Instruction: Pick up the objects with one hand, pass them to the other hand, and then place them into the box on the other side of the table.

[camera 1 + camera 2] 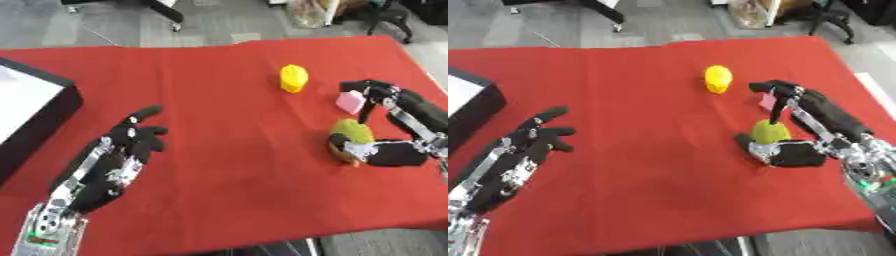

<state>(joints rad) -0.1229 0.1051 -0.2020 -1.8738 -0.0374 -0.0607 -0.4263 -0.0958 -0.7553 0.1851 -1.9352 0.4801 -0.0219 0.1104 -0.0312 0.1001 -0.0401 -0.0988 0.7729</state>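
We see the right hand (798, 150) open above an olive-green object (770, 131) on the red tablecloth (227, 125). A pink block (350, 102) sits just behind it, mostly hidden in the right eye view; a yellow object (294, 78) is farther back. Left hand (122, 150) is open near the black box (39, 125).

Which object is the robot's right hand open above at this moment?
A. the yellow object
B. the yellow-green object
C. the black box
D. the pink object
B: the right hand is open above the yellow-green object, while the yellow object stands apart and the pink object lies just behind the fingers.
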